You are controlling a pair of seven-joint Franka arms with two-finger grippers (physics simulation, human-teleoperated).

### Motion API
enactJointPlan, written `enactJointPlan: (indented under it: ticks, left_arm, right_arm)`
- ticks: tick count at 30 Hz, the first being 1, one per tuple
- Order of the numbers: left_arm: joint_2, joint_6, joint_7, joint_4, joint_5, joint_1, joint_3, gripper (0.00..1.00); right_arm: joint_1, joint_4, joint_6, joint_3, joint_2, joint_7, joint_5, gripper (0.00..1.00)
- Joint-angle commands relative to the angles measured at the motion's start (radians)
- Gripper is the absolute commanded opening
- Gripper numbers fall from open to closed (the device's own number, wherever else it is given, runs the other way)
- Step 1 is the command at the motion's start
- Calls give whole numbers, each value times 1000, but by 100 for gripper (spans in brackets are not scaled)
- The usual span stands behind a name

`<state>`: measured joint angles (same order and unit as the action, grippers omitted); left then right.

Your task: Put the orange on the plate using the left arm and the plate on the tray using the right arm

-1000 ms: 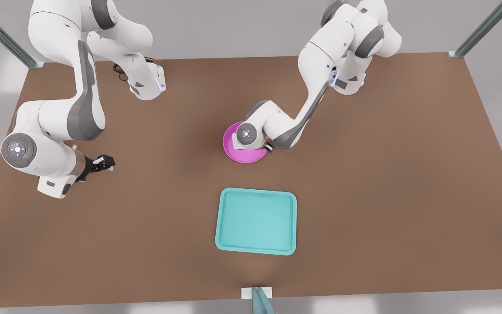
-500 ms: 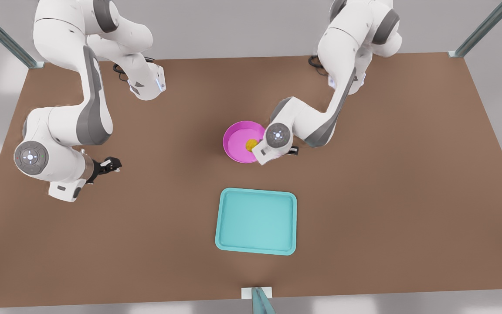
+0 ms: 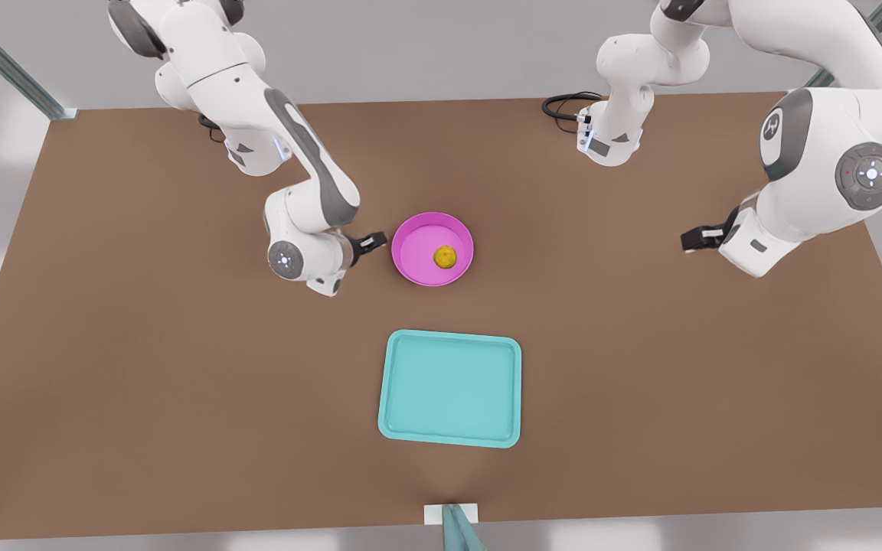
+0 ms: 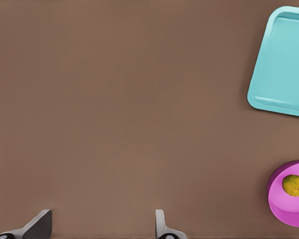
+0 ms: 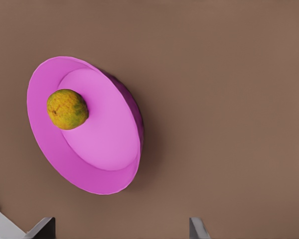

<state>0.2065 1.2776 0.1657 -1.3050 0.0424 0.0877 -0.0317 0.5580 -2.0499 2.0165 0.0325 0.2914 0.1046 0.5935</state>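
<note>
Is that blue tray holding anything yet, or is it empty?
Empty. The tray shows only its bare teal floor. The plate, with the orange on it, sits apart from it on the table.

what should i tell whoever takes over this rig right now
Left gripper: fingers open, empty, waiting far to the front view's right of the plate.
Right gripper: fingers open, empty, beside the plate's rim on the front view's left.
Done: orange lies on the plate.
Left: plate sits on the table, apart from the tray; right arm must grasp it and move it there.
</note>
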Motion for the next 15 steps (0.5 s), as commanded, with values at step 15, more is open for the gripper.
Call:
enactJointPlan:
  ticks: [15]
  left_arm:
    - [-1, -44, -107, 21, 22, -2, 4, 100]
  right_arm:
    - [11, -49, 162, -43, 100, -102, 91, 100]
